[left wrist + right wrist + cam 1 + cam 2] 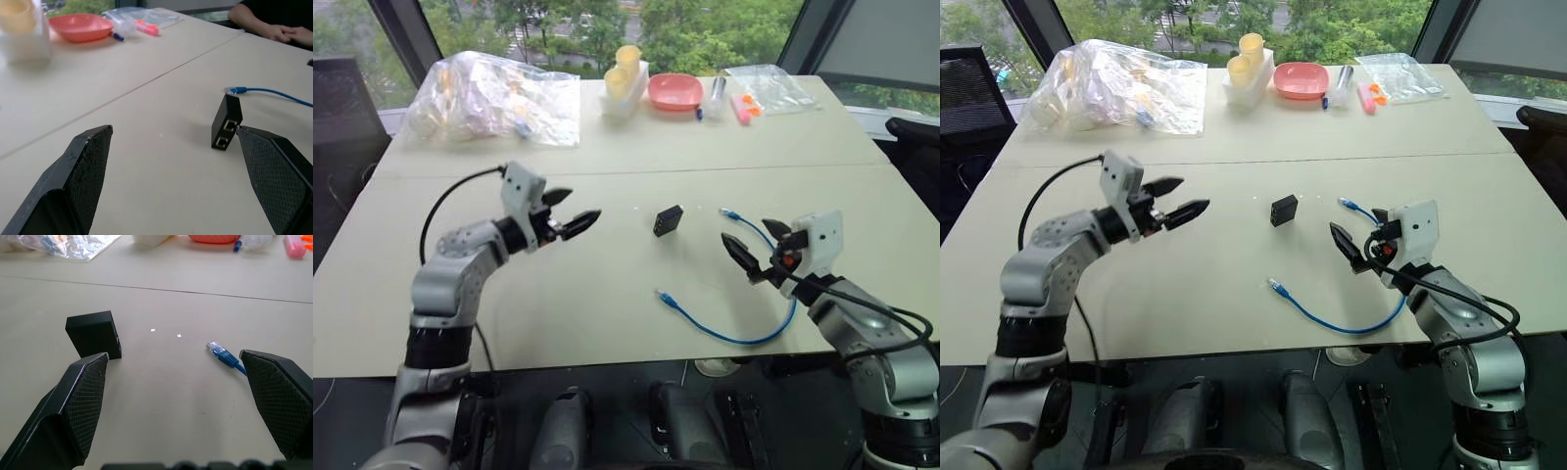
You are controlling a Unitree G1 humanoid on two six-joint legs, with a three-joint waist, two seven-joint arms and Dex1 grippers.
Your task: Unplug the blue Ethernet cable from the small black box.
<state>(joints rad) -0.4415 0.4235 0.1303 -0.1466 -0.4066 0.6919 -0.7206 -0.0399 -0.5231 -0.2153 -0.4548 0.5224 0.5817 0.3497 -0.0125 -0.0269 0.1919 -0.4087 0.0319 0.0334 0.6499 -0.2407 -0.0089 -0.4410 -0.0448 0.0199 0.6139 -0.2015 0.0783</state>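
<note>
Both sets of jaws stood released and held nothing. The left gripper (pixel 570 217) hovered over the table (pixel 607 294) to the left of the small black box (pixel 668 219), fingers spread and pointing toward it. The right gripper (pixel 756 249) hung over the table's right side, fingers wide apart, with the box ahead of it and to its left. The box stood on the tabletop between the two grippers, its two ports facing the left gripper, both unoccupied. The blue Ethernet cable (pixel 734 338) lay loose on the table in a curve, apart from the box: one plug (pixel 728 212) rested just right of the box, the other (pixel 662 294) nearer the front edge.
</note>
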